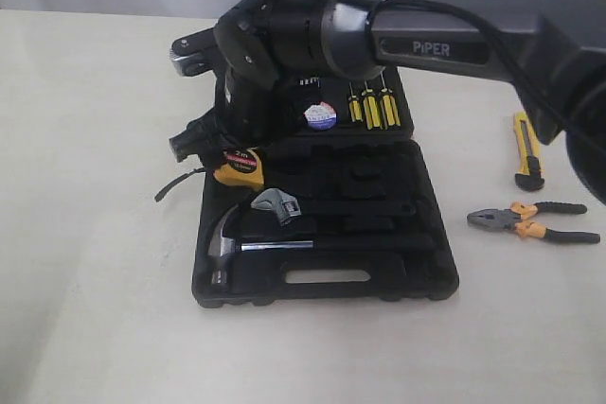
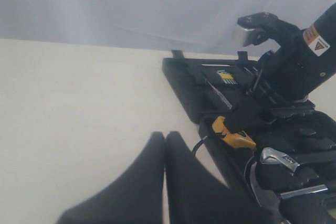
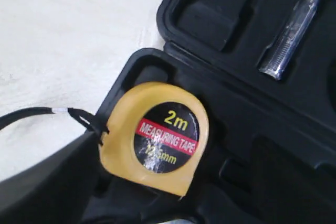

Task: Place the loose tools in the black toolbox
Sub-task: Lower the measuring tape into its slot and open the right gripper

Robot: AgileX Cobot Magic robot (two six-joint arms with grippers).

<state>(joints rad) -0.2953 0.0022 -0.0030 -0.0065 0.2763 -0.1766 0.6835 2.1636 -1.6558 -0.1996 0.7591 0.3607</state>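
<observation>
Status: right gripper (image 1: 216, 147) was seen reaching across the black toolbox (image 1: 421, 281) to its left end, directly over the yellow tape measure (image 3: 157, 137). Its jaws were held wide apart, with nothing clamped. Both fingers could be made out in the right wrist view, one on each side of the tape measure; contact there could not be confirmed.

The tape measure was found lying face up and slightly tilted in a moulded recess at the box's left edge, with the "2m" label legible. Its black strap (image 3: 31, 115) was trailed out over the rim onto the table (image 1: 95, 262). A clear-bodied tool (image 3: 291, 30) was seated in a slot further in.

For the left gripper (image 2: 165, 142), the fingers were pressed together with nothing between them, held over bare table to the left of the box.

The black tape roll with blue-white label (image 1: 320, 115) was seated in the far half of the box, just beside the yellow-handled screwdrivers (image 1: 371, 108). The hammer (image 1: 232, 243) and wrench (image 1: 276, 204) were seated in the near half, the wrench just beside the tape measure.

The yellow-black utility knife (image 1: 527, 150) and pliers with orange-black handles (image 1: 535, 221) were found out on the table right of the box. The knife was farther back and the pliers nearer; both were apart from each other and from the box.
</observation>
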